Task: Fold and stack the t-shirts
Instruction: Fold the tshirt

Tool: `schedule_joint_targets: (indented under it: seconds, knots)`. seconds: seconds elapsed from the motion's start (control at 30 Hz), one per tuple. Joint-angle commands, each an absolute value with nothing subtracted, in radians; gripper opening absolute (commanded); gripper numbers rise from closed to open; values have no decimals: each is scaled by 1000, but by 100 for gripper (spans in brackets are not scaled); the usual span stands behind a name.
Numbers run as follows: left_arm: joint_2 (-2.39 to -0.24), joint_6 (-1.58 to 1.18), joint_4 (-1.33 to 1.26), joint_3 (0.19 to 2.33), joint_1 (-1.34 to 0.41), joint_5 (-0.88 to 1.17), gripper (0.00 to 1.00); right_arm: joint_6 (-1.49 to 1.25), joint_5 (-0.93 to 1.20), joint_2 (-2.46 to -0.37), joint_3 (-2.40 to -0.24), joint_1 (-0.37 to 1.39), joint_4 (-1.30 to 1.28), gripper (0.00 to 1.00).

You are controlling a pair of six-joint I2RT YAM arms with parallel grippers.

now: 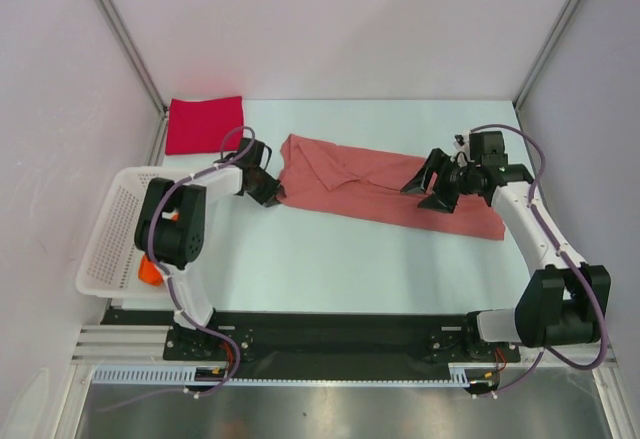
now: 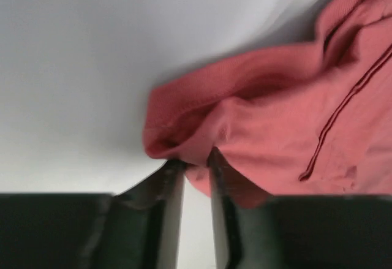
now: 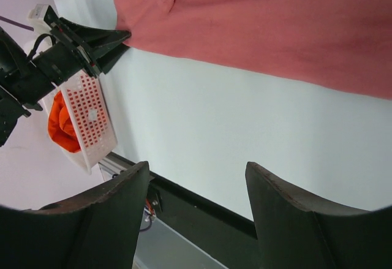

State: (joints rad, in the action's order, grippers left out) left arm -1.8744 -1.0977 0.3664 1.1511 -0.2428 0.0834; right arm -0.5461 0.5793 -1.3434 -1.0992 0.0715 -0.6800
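Top external view: left gripper (image 1: 276, 197) was pinched on the left end of the salmon-pink t-shirt (image 1: 370, 187), which lay spread mid-table toward the far edge. Right gripper (image 1: 428, 189) hung spread wide over its right part. Crimson t-shirt (image 1: 204, 124) sat folded at far left corner; orange t-shirt (image 1: 149, 273) was in basket (image 1: 105, 229) at left edge.

A shirt (image 1: 370, 184) lies across the middle of the table (image 1: 330, 259). A second shirt (image 1: 204, 124) lies in the far left corner. A basket (image 1: 110, 229) sits at the left edge, nearer than that one, with a third shirt (image 1: 150, 272) in its near end. The left gripper (image 1: 275, 197) is at the middle shirt's left end. The right gripper (image 1: 425, 191) is over its right part.
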Motion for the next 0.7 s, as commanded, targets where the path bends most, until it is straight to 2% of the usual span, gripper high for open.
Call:
schedule_joint_targets:
  seconds: [0.0, 0.03, 0.07, 0.13, 0.3, 0.43, 0.5, 0.6, 0.67]
  knots:
    - [-1953, -1016, 351, 1251, -238, 2, 24, -532, 560, -1365, -1098, 43, -663, 70]
    - [-1974, -990, 359, 1284, -233, -27, 19, -534, 558, -1388, -1101, 38, -661, 70]
    - [-2009, -938, 376, 1360, -230, -64, 10, -534, 554, -1397, -1117, 32, -661, 70]
    - [-2043, -890, 425, 1440, -224, -115, 0, -534, 535, -1440, -1143, 18, -676, 70]
    - [-2126, -740, 426, 1656, -207, -253, 0, -537, 486, -1534, -1238, 20, -701, 70]
    - [-2259, -631, 429, 1883, -167, -273, 0, -532, 442, -1627, -1313, 17, -724, 71]
    - [-2374, -557, 420, 2066, -144, -230, 0, -519, 420, -1690, -1365, 11, -744, 71]
    - [-2443, -534, 347, 2184, -106, -144, 1, -483, 370, -1774, -1429, -21, -762, 72]
    - [-2494, -528, 341, 2254, -92, -115, 6, -460, 351, -1821, -1459, -57, -762, 72]
